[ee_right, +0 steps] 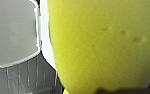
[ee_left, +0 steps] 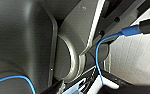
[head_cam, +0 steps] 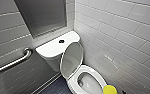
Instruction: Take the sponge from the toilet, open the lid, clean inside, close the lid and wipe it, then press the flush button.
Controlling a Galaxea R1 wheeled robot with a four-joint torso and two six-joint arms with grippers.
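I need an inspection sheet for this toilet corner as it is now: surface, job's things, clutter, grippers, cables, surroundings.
Surface: glossy white ceramic toilet; its flat tank cover bears the small round dark flush button.
Job's things: thin white oval lid is raised, leaning toward the tank; the bowl is open. Small bright yellow soft sponge is at the bowl's near end; touching or not, unclear.
Clutter: nothing seen.
Grippers: left, open or shut cannot be told; right nearly shut on the sponge.
Cables: thin blue cable runs along the robot's own dark parts.
Surroundings: white tiled walls, metal grab bar, dark floor.
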